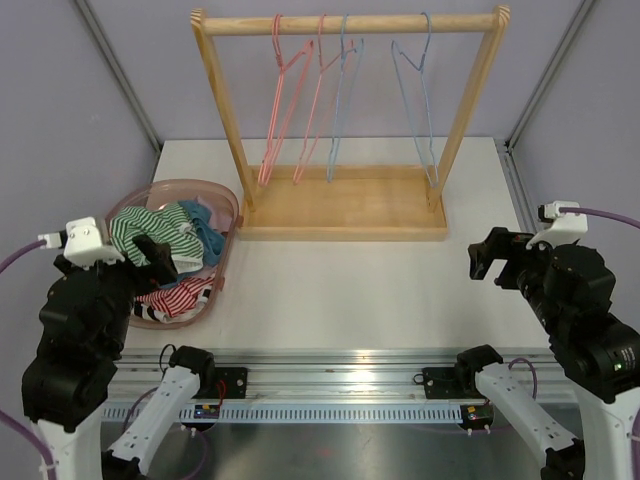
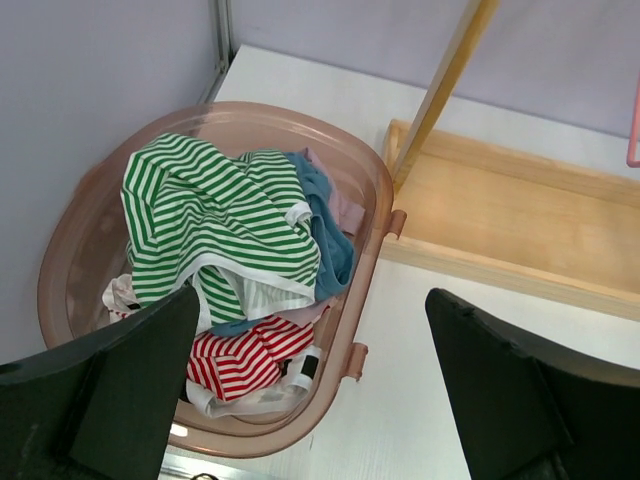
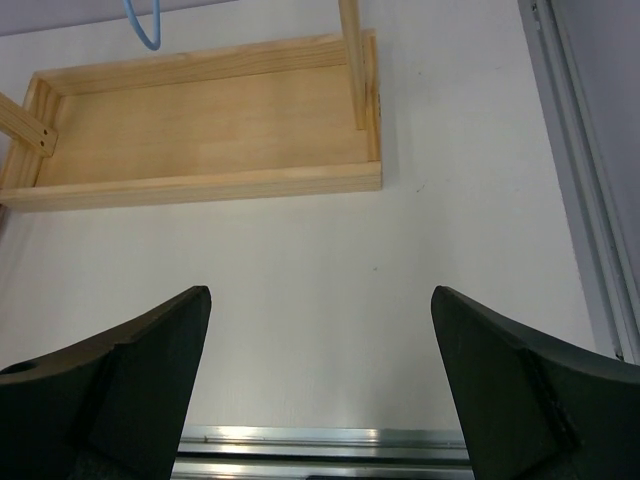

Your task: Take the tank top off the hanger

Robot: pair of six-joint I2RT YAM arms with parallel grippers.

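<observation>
Four wire hangers [image 1: 266,170] hung empty on the wooden rack [image 1: 350,24] at the back of the desk [image 1: 340,290]: two pink, two blue. Green-and-white striped tank top [image 2: 215,215] lay crumpled on top of the pile in the pink plastic basket [image 2: 372,170], over a blue garment [image 2: 325,230] and a red-striped garment [image 2: 240,360]. Basket sat just beside the rack's left end. My left end effector [image 2: 310,390] hovered above the basket's near side, jaws spread fully, gripping nothing. My right end effector [image 3: 320,380] hung over the desk in front of the rack's base, jaws equally wide, holding nothing.
</observation>
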